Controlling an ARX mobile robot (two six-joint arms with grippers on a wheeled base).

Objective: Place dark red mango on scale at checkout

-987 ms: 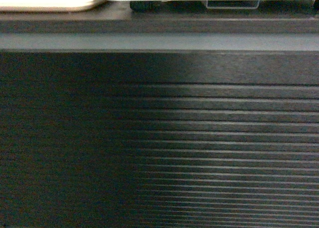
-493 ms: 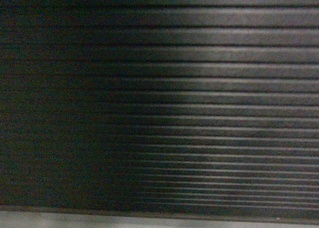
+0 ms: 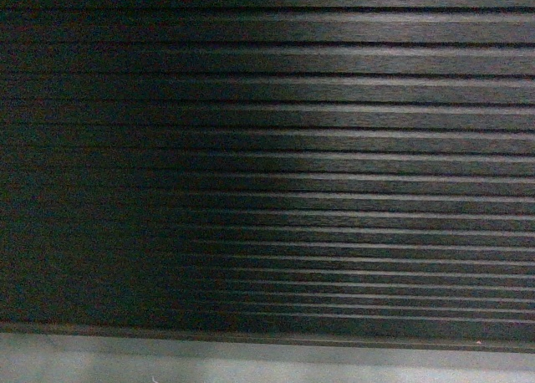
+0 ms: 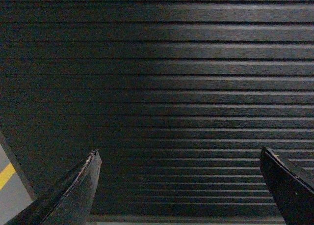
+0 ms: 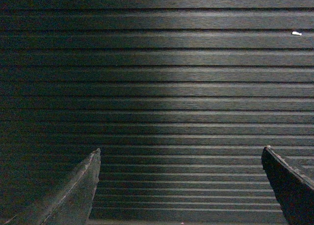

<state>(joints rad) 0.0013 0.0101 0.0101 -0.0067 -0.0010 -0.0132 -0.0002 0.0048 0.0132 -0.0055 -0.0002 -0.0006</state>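
Observation:
The ribbed, slatted dark front panel of the checkout [image 3: 318, 165] fills the head view, and no arm shows there. The same slats [image 4: 167, 77] fill the left wrist view, where my left gripper [image 4: 179, 154] stands open with nothing between its fingers. In the right wrist view the checkout panel [image 5: 167, 77] is again all that faces me, and my right gripper [image 5: 180, 152] is open and empty. The dark red mango and the scale are out of view.
A grey plinth strip [image 3: 251, 362] runs along the bottom of the head view. At the lower left of the left wrist view, grey floor with a yellow line [image 4: 6, 175] shows beside the panel's edge. A small white speck [image 5: 296, 33] sits on a slat.
The head view has dropped: the counter's top edge with white things on it, seen a second ago, has gone out of frame, and the plinth now shows at the bottom.

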